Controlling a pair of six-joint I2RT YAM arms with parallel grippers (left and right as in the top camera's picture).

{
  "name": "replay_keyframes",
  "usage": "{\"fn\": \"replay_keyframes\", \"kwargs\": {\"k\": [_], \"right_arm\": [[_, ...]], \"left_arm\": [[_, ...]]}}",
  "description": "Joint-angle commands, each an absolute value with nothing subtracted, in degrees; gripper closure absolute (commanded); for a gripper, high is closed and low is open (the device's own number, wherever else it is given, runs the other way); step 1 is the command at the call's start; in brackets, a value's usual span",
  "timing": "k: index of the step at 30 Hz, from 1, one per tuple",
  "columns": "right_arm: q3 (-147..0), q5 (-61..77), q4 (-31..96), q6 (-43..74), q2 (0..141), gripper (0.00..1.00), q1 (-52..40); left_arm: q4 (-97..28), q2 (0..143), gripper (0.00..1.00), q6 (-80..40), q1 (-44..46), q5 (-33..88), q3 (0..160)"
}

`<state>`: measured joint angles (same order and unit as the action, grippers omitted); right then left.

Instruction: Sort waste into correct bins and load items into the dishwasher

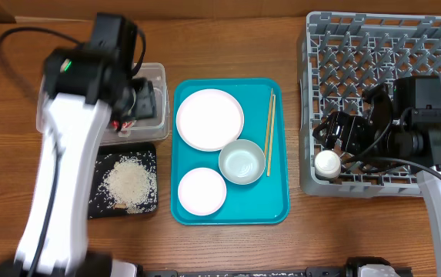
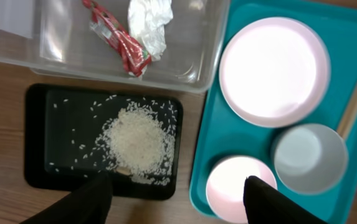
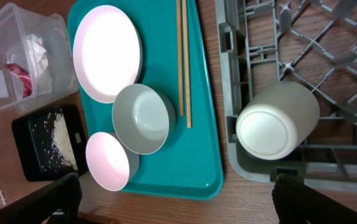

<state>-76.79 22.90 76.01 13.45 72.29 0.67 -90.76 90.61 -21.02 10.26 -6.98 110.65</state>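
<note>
While the red snack wrapper (image 2: pixel 119 40) and the crumpled white tissue (image 2: pixel 148 22) lie touching each other inside the clear tub (image 2: pixel 184 62), the rice grains (image 2: pixel 138 140) sit in a loose heap on the black tray (image 2: pixel 35 137), with stray grains scattered around the heap. The black tray rests on the wooden bench (image 1: pixel 228 38) just beside the tub's long wall. Next to both bins stands the teal tray (image 2: pixel 218 140). It carries the large plate (image 2: pixel 275 71), the small pink bowl and the pale bowl (image 2: pixel 309 155); in the right wrist view the pale bowl's rim overlaps the small pink bowl's edge. The chopsticks (image 3: pixel 183 62) lie side by side along the teal tray's edge nearest the dish rack (image 3: pixel 233 81). The rack stands on the bench just beyond that edge. The white cup (image 3: pixel 278 118) rests in the rack's corner compartment on the side facing the teal tray, tilted among the pegs with its flat closed end turned upward. The left tool (image 2: pixel 177 182) hangs above the clear tub, its fingers spread wide and holding nothing. The right tool (image 3: pixel 178 182) hangs over the dish rack near the cup, its fingers likewise wide apart and empty.
</note>
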Motion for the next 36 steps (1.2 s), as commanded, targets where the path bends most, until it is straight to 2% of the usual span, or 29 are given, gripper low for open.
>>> {"fn": "replay_keyframes", "kwargs": {"k": [1, 2, 3, 12, 31, 33, 36], "right_arm": [[-76.75, 22.59, 75.79, 13.10, 72.29, 0.00, 0.71], [-76.75, 22.59, 75.77, 13.10, 72.29, 0.00, 0.71], [-76.75, 22.59, 75.75, 13.10, 72.29, 0.00, 0.71], [-76.75, 22.59, 74.89, 13.47, 72.29, 0.00, 0.71], [-76.75, 22.59, 74.89, 13.47, 72.29, 0.00, 0.71], [-76.75, 22.59, 74.87, 13.47, 72.29, 0.00, 0.71], [-76.75, 22.59, 74.89, 13.47, 72.29, 0.00, 0.71]], "left_arm": [[-93.43, 81.45, 0.21, -22.72, 10.59, -9.47, 112.31], [-94.65, 79.20, 0.04, -22.70, 10.57, -9.50, 112.31], [-95.68, 77.49, 0.00, -22.70, 10.57, -9.50, 112.31], [-96.79, 67.11, 0.00, -21.21, 10.55, -9.34, 112.29], [-96.49, 61.76, 0.00, -20.51, 10.39, -10.22, 112.12], [-94.32, 60.07, 0.00, -20.12, 8.58, -12.45, 110.91], [-84.42, 55.70, 0.00, -20.10, 5.54, -11.68, 103.98]]}}
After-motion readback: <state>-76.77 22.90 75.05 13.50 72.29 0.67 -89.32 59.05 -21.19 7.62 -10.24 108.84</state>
